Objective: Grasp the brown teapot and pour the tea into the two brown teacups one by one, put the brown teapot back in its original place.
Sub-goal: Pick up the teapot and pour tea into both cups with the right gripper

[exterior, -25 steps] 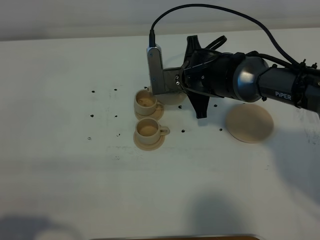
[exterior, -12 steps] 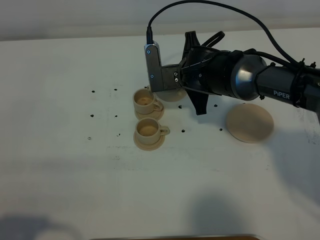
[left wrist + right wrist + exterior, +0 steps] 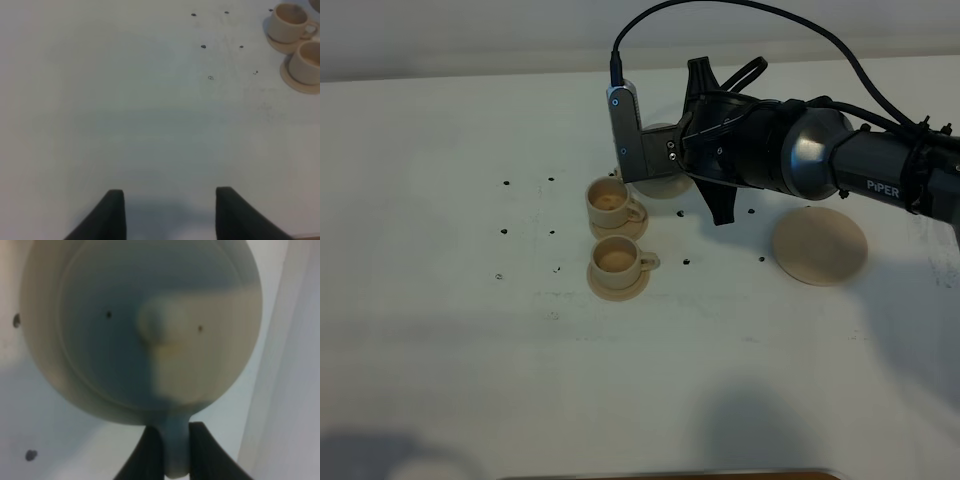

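The brown teapot (image 3: 150,325) fills the right wrist view from above, showing its lid and knob. My right gripper (image 3: 175,442) is shut on its loop handle. In the high view only a tan sliver of the teapot (image 3: 663,187) shows under the wrist camera mount, just behind and right of the far teacup (image 3: 610,200). The near teacup (image 3: 617,259) sits in front of it; each cup is on its own small saucer. The wide saucer disc (image 3: 818,245) lies bare to the right. My left gripper (image 3: 170,215) is open over bare table, with the teacups (image 3: 290,20) far off.
Small dark dots (image 3: 528,233) mark the white table left of the cups and more lie near the right arm (image 3: 840,165). A black cable (image 3: 740,15) arcs above that arm. The table's back edge runs just behind the teapot.
The right arm with the teapot has shifted slightly left and away from the camera, still close to the far teacup. Cups and saucer disc have not moved.
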Tool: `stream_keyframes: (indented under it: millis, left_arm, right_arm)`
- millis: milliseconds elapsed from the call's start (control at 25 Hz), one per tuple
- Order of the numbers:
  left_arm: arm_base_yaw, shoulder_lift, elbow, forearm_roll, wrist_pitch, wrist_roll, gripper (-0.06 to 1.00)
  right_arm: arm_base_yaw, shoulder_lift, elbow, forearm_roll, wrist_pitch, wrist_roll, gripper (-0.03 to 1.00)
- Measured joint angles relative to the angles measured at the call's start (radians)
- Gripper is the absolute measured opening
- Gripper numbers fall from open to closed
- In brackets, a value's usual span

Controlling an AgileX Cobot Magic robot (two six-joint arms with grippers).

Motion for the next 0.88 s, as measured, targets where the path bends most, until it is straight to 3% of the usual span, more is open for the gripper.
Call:
stream_keyframes:
  millis: [880]
  left_arm:
    - [0.000,0.000,0.000,0.000,0.000,0.000,0.48]
  right_arm:
    - [0.013,0.000,-0.001,-0.148,-0.031,0.000,0.09]
